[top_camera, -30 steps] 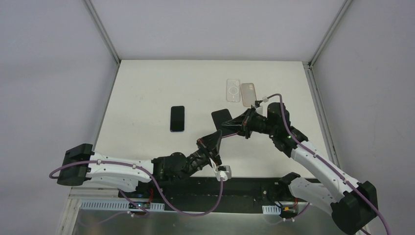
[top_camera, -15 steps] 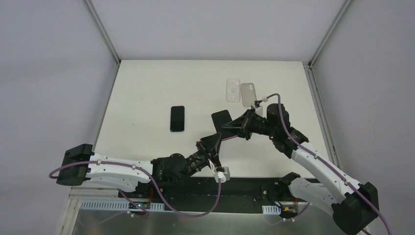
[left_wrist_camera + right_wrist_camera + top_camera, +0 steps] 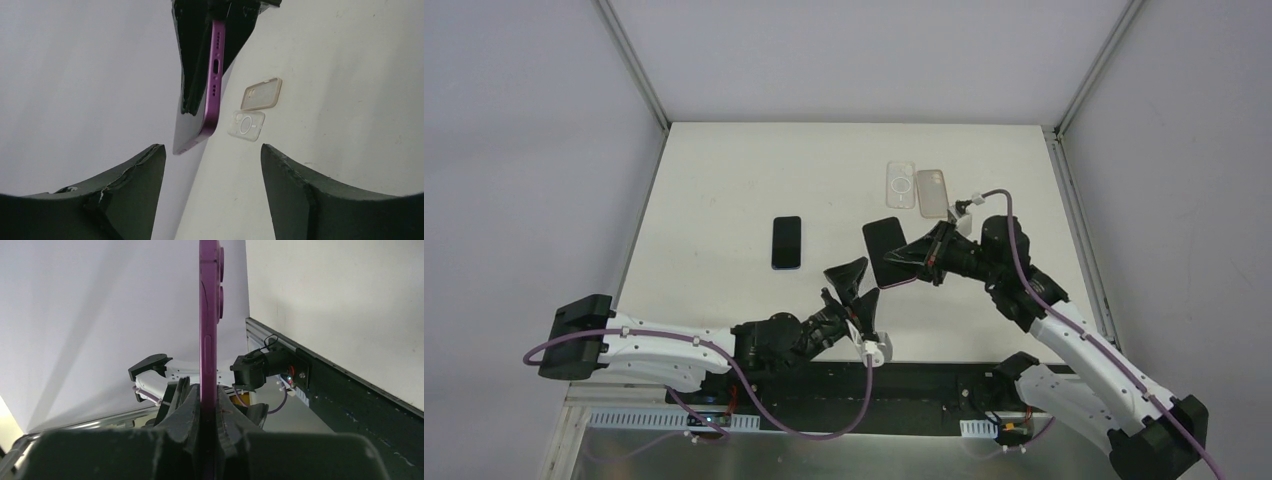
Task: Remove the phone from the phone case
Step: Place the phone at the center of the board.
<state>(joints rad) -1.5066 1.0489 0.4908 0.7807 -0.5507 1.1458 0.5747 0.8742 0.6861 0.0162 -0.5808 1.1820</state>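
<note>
Top external: purple phone [image 3: 886, 250] held up off table [image 3: 724, 190], near ctr, pinched at its near end by right gripper [image 3: 921, 263]. Clamped tight on both faces. In right wrist view, fingers [image 3: 189, 410] pressed flat either side of the thin edge.

Left gripper [image 3: 858, 290] spread wide, nothing held. Sits just near-left of phone. In left wrist view, fingers [image 3: 132, 192] flank the frame w/ phone ahead of the gap, clear of both, one lower corner close to a fingertip but apart.

Long axis approx near-to-far, crosswise to the right fingers. Port end toward left gripper, camera-bump end away. Dark screen face toward top cam.

Left arm low along near edge from base at left, wrist pitched up toward phone. Right arm reaching in from base at right, forearm angled to ctr, wrist aimed left.

Clear case [image 3: 900, 184] & beige case [image 3: 932, 192] flat side by side beyond phone. Dark phone [image 3: 786, 242] flat on table, further left.
</note>
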